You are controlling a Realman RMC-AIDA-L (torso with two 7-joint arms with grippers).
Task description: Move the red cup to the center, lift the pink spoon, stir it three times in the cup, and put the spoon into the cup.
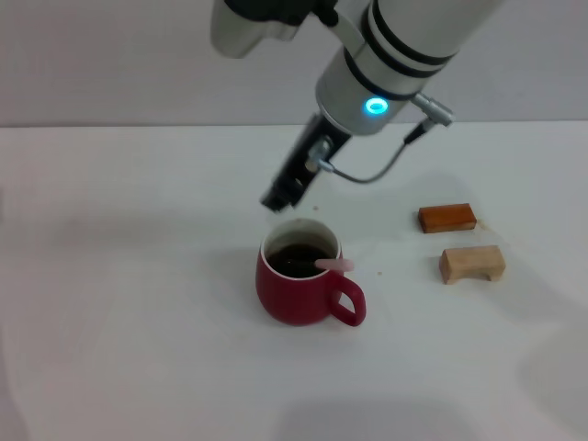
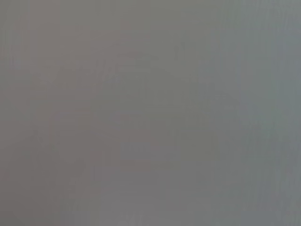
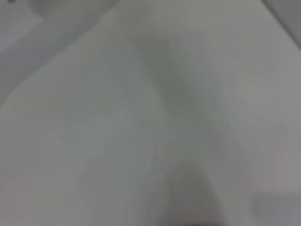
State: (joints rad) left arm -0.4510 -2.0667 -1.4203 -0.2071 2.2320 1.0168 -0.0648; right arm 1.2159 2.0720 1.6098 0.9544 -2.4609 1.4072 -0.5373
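Stretching across nearly the whole head view, a plain white table (image 1: 138, 367) lay bare along its near edge. Farther in, at about the middle, stood the red cup (image 1: 299, 285), upright, with dark liquid inside and its loop handle turned to the near right. The pink spoon (image 1: 333, 265) lay in the cup, its pale handle end resting on the right side of the rim and poking just past it, while the bowl end was sunk in the liquid and could not be made out. Well to the right of the cup sat a light wooden block (image 1: 472, 263), and just beyond it, apart from it, a reddish-brown block (image 1: 447, 218). Behind the cup, just above its far rim, hung the right gripper (image 1: 281, 198), clear of the spoon; whether its fingers were apart or together could not be told. Beyond the table rose a plain grey wall (image 1: 110, 64). Both wrist views showed only blur, and the left gripper appeared nowhere.
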